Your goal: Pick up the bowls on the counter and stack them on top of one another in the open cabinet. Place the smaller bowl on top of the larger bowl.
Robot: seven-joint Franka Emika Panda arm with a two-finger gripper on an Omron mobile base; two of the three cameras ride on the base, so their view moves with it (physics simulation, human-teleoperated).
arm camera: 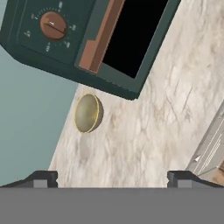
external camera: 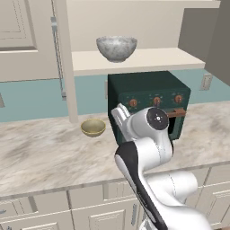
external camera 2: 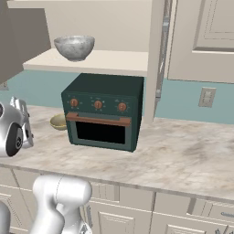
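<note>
A: Where do the bowls sit?
B: The larger bowl [external camera: 116, 47] sits upper centre on the open cabinet [external camera: 148, 60] shelf. The smaller bowl [external camera: 93, 127] rests mid-left on the counter [external camera: 40, 152], just beside the toaster oven [external camera: 148, 103].
A: How will it handle?
B: Probably light, rigid, smooth, perhaps slippery; pinch across the rim.
A: And the arm?
B: Folded, hand raised at frame centre, the fingers [arm camera: 43, 179] spread wide and empty, well short of it.

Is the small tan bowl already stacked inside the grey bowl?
No, the smaller bowl sits on the counter beside the oven.
</note>
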